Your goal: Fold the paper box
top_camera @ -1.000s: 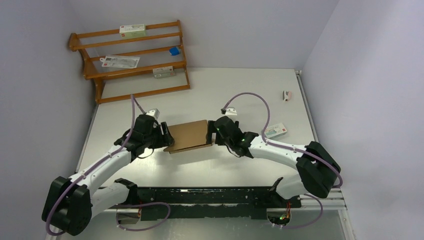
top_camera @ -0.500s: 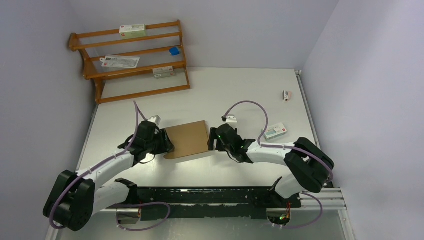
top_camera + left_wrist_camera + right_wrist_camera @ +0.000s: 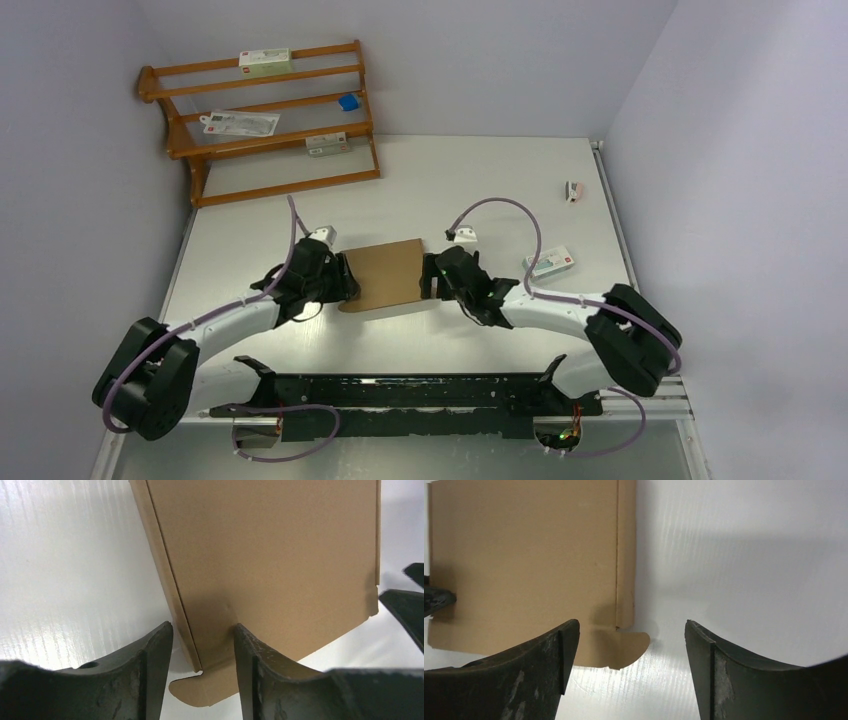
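The paper box is a flat brown cardboard mailer lying closed on the white table between both arms. My left gripper is at its left edge. In the left wrist view the box fills the upper frame, and the left gripper is open astride its near side wall: one finger lies over the lid, the other stands off over the table. A rounded tab sticks out below. My right gripper is at the right edge, open wide over the box's corner tab.
A wooden rack stands at the back left with white cartons and a blue item on it. A white carton lies on the table right of the right arm, and a small object is near the right wall.
Both grippers have narrowed somewhat. The left arm has reached forward and right along the box's left edge. The box has shifted slightly and sits flatter on the table.
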{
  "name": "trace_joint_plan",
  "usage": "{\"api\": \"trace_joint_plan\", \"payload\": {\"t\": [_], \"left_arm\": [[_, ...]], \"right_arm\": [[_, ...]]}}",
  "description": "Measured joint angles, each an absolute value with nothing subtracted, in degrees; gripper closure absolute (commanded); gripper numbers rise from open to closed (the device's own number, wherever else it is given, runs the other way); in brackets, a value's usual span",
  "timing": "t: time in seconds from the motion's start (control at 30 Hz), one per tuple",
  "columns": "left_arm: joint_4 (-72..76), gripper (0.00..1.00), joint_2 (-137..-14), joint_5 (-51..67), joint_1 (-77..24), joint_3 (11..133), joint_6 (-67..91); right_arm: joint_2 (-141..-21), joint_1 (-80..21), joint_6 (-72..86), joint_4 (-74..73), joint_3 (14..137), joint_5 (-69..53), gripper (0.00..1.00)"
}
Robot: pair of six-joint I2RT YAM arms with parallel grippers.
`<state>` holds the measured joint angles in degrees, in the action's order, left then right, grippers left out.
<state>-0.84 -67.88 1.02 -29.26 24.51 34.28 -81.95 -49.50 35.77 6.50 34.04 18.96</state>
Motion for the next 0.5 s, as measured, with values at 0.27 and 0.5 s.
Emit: {"api": "trace_joint_plan", "payload": {"t": [0.27, 0.5], "left_arm": [[-7.46, 0.26, -62.39, -4.05, -29.41, 28.62, 33.43], [-15.29, 0.03, -50.19, -10.17, -28.80, 35.55, 32.80]], "right_arm": [[-73.25, -50.13, 22.09, 5.04, 34.48, 18.90, 0.01], [-71.53, -56.29, 4.71, 7.03, 34.79, 15.07, 0.00]]}}
